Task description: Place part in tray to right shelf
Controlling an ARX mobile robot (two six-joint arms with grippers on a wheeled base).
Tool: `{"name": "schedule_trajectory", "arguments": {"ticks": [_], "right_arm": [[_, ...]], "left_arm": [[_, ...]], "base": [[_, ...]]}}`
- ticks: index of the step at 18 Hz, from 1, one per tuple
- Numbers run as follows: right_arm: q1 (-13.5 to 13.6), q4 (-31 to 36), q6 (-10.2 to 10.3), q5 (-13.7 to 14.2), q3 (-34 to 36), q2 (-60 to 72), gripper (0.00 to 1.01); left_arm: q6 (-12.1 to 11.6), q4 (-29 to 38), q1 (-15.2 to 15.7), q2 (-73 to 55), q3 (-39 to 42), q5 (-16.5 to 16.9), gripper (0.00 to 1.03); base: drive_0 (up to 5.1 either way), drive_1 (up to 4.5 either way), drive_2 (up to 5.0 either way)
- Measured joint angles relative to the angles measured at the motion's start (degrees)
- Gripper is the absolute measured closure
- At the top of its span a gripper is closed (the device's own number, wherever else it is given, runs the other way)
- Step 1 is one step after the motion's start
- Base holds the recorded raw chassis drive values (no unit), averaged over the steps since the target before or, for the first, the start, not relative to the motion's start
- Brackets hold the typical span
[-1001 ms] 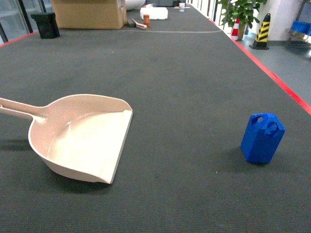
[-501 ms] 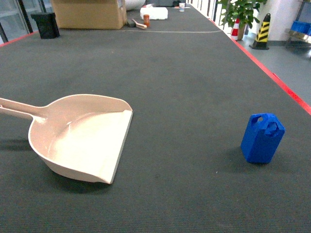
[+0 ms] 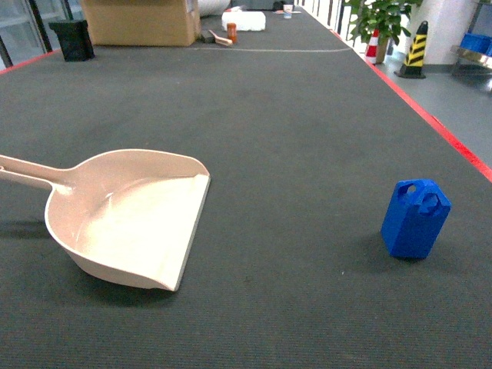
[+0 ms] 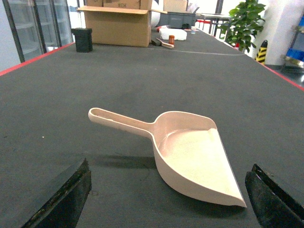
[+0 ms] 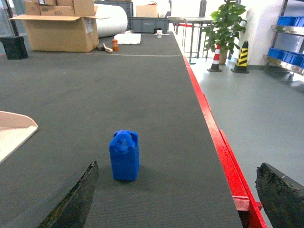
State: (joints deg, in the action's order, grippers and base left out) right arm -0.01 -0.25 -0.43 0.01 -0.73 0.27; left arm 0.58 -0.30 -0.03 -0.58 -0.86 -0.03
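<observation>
On the dark mat's near right, the bright-blue jerrycan-shaped part is standing upright, handle hole topmost, while left gripper and right gripper are gaping wide, holding nothing.

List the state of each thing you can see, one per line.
Blue part: upright on the dark mat, untouched.
Beige tray: flat on the mat, empty, handle pointing left.
Left claw: open, in front of the tray.
Right claw: open, in front of the part.
Cardboard box: far end, flaps open.
</observation>
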Motion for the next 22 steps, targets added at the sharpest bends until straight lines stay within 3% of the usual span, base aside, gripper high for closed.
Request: {"name": "schedule_trajectory", "arguments": {"ticks": [3, 4, 5, 6, 7, 8, 10, 11, 12, 13, 14, 15, 18, 22], "right_arm": [[0.0, 0.0, 0.0, 0.0, 0.0, 0.0, 0.03], [0.0, 0.0, 0.0, 0.0, 0.0, 0.0, 0.03], [0.0, 0.0, 0.0, 0.0, 0.0, 0.0, 0.03], [0.0, 0.0, 0.0, 0.0, 0.0, 0.0, 0.03], [0.0, 0.0, 0.0, 0.0, 0.0, 0.0, 0.03], [0.0, -0.1, 0.0, 0.0, 0.0, 0.0, 0.03], [0.0, 0.0, 0.0, 0.0, 0.0, 0.0, 0.03], [0.0, 0.0, 0.0, 0.0, 0.0, 0.0, 0.03], [0.0, 0.0, 0.0, 0.0, 0.0, 0.0, 0.03], [0.0, 0.0, 0.0, 0.0, 0.0, 0.0, 0.03], [0.0, 0.0, 0.0, 0.0, 0.0, 0.0, 0.03], [0.0, 0.0, 0.0, 0.0, 0.0, 0.0, 0.03], [0.0, 0.0, 0.0, 0.0, 0.0, 0.0, 0.03], [0.0, 0.0, 0.0, 0.0, 0.0, 0.0, 0.03]], "left_arm": [[0.0, 0.0, 0.0, 0.0, 0.0, 0.0, 0.05], [1.2, -3.0, -1.4, -0.8, -0.6, -4.3, 0.05], [4.7, -6.6, -5.2, -4.6, -2.5, -12.7, 0.05], [9.0, -7.3, -4.4, -8.5, -3.5, -17.2, 0.05], [15.0, -5.5, -0.1, -11.2, -3.6, -16.7, 0.05], [19.5, -0.9, 3.7, -14.0, -3.8, -12.2, 0.05], [28.1, 10.1, 8.3, -25.0, -4.4, -3.7, 0.05], [33.0, 18.6, 9.2, -34.6, -4.7, -0.9, 0.05], [36.0, 24.8, 9.2, -41.7, -5.6, 1.2, 0.05], [40.5, 33.0, 9.4, -51.1, -7.4, 3.5, 0.05], [44.7, 40.2, 9.7, -59.9, -9.7, 4.4, 0.05], [47.5, 45.8, 9.6, -68.1, -12.3, 5.0, 0.05], [51.7, 51.7, 9.6, -87.3, -19.6, 5.9, 0.05], [52.3, 52.7, 10.4, -95.1, -24.4, 6.6, 0.05]], "base": [[0.0, 0.00, 0.0], [0.0, 0.00, 0.0], [0.0, 0.00, 0.0], [0.0, 0.00, 0.0], [0.0, 0.00, 0.0], [0.0, 0.00, 0.0], [0.0, 0.00, 0.0], [0.0, 0.00, 0.0], [0.0, 0.00, 0.0], [0.0, 0.00, 0.0], [0.0, 0.00, 0.0], [0.0, 0.00, 0.0], [0.0, 0.00, 0.0], [0.0, 0.00, 0.0]]}}
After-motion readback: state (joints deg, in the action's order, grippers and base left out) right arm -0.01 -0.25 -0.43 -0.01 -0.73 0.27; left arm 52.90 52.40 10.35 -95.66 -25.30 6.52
